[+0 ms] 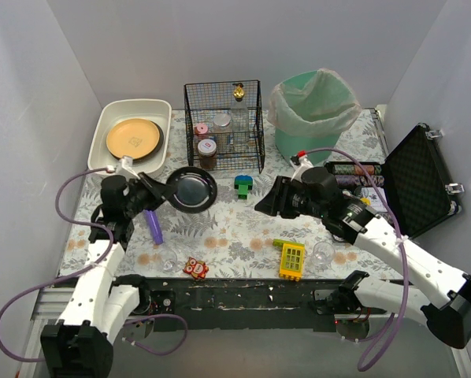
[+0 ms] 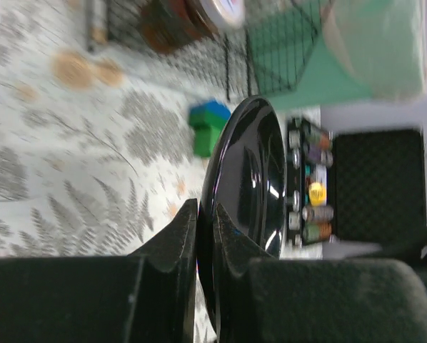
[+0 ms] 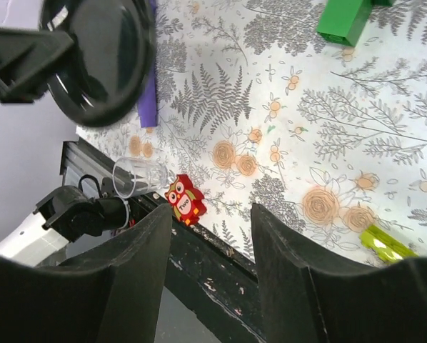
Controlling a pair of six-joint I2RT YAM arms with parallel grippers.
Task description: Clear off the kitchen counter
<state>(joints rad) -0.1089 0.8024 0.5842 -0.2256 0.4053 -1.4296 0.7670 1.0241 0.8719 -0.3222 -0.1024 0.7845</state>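
Observation:
The kitchen counter is a tabletop under a white cloth with a leaf and flower print. My left gripper is shut on the rim of a glossy black plate, which is held face up above the counter's left middle. In the left wrist view the plate's rim sits pinched between the fingers. My right gripper hangs open over the counter's middle with nothing between its fingers. From the right wrist, the black plate shows at the upper left.
A white tub with a yellow plate stands back left, beside a wire basket of jars and a green bin. An open black case lies on the right. A green block, purple stick, owl block, yellow block and two clear cups lie about.

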